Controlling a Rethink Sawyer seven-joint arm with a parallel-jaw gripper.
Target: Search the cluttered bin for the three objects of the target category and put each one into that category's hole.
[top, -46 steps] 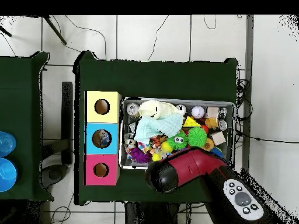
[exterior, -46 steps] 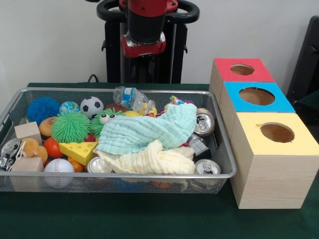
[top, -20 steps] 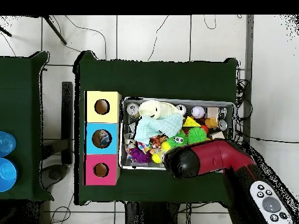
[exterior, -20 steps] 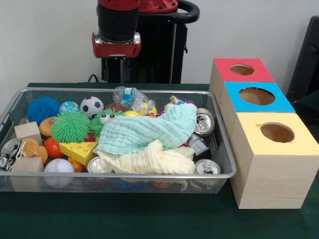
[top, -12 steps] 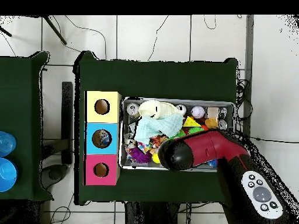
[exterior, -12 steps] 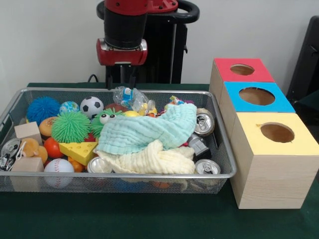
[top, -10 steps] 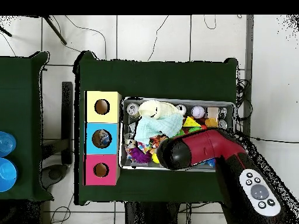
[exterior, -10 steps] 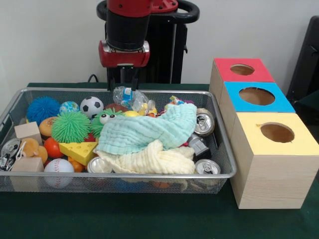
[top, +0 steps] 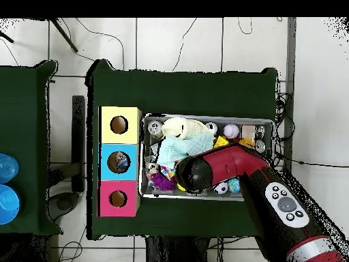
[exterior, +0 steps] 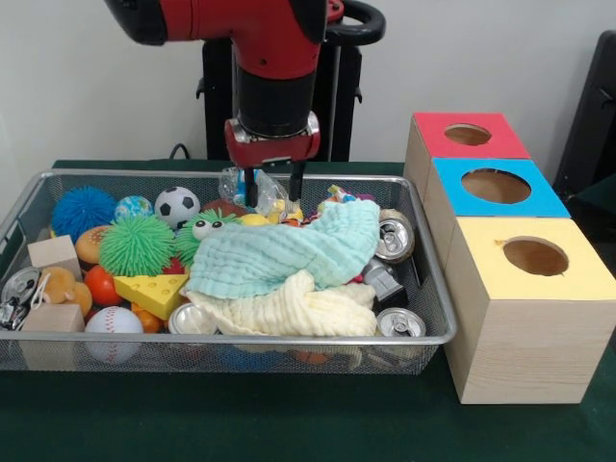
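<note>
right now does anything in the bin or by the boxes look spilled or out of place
Nothing looks spilled or damaged. The wire bin is just crowded: a green cloth and a yellow cloth lie crumpled over toys and cans. The claw hangs open above a clear plastic bottle at the bin's far side.

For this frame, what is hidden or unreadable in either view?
- Overhead view: the arm covers the gripper and the bin's middle contents.
- Front view: the teal cloth and yellow cloth bury whatever lies beneath.
- Front view: the gripper is open among the clutter by the plastic bottle; contact cannot be told.
- Front view: box interiors are dark.
</note>
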